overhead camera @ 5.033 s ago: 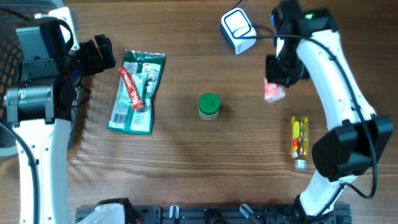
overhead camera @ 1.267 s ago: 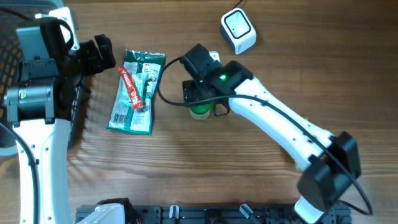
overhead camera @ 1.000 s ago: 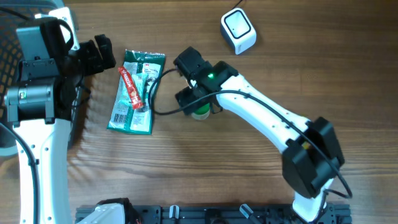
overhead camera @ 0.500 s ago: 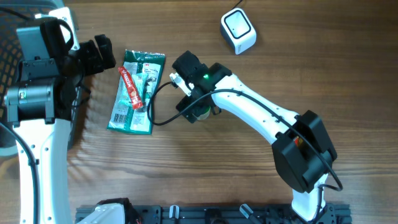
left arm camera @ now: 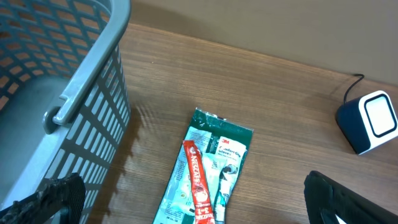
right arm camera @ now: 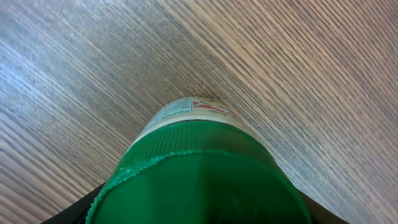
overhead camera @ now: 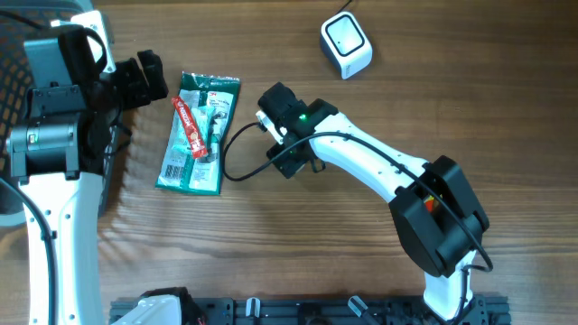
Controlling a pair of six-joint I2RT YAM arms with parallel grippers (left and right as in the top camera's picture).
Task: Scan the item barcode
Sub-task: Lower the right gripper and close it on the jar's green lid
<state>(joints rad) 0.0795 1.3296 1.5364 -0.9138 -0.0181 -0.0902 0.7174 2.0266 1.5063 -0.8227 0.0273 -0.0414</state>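
At table centre, we're hovering the right gripper [overhead camera: 290,161] over the small jar with a green ribbed lid [right arm camera: 199,180]; can't tell if it's pinching yet. Our left gripper [overhead camera: 147,77] is idling, spread wide. Nothing's scanned: lifting and presenting to the white cube scanner [overhead camera: 346,45] are pending.

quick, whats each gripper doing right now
left gripper: open, holding nothing
right gripper: down around the green-lidded jar, cannot tell whether it grips it
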